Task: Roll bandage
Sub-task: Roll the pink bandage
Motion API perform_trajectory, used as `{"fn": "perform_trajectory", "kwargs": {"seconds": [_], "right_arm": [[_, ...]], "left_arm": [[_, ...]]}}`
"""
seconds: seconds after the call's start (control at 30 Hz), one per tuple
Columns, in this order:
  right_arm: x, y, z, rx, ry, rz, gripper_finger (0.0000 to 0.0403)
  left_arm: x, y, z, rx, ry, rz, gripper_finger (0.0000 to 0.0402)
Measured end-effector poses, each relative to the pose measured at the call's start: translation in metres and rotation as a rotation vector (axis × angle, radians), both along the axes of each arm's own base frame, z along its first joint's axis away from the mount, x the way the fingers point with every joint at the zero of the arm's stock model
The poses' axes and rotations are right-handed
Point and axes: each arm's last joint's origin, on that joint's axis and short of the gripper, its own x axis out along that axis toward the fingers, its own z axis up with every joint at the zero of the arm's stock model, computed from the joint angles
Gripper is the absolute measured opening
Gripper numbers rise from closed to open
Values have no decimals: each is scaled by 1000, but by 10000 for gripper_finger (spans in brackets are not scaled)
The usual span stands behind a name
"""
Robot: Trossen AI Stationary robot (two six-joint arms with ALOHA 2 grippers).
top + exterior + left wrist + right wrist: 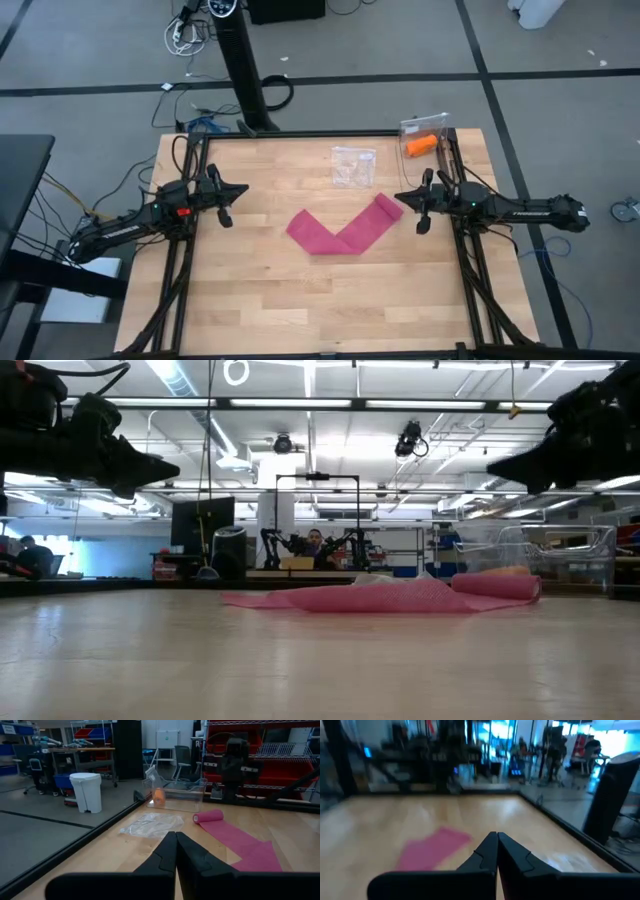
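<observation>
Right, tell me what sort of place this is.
Probably a robotics lab or workshop: red storage shelving and a clear plastic bin beside the wooden table, and another robot arm rig across the open, strip-lit hall.

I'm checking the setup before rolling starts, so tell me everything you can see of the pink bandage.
The bandage is a magenta-pink strip of soft-looking fabric, lying flat on the wooden table near its middle. It is mostly unrolled and folded into a V shape. One end, toward the right arm, is rolled into a small cylinder. Only the table touches it; neither hand is on it.
</observation>
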Motion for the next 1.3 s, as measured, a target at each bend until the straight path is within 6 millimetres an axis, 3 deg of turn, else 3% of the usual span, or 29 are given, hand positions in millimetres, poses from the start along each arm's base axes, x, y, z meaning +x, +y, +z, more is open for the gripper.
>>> {"fn": "perform_trajectory", "kwargs": {"seconds": [0.27,0.4,0.67,0.9,1.07,1.3], "right_arm": [[-1,2,20,17,-211,79,7],[1,3,27,147,-299,116,6],[21,2,32,334,-190,158,13],[52,6,40,171,-110,211,8],[86,5,51,199,-39,187,6],[143,6,55,287,119,167,39]], "left_arm": [[0,0,0,0,0,0,12],[0,0,0,0,0,0,12],[0,0,0,0,0,0,12],[0,0,0,0,0,0,12],[0,0,0,0,1,0,12],[0,0,0,0,0,0,12]]}}
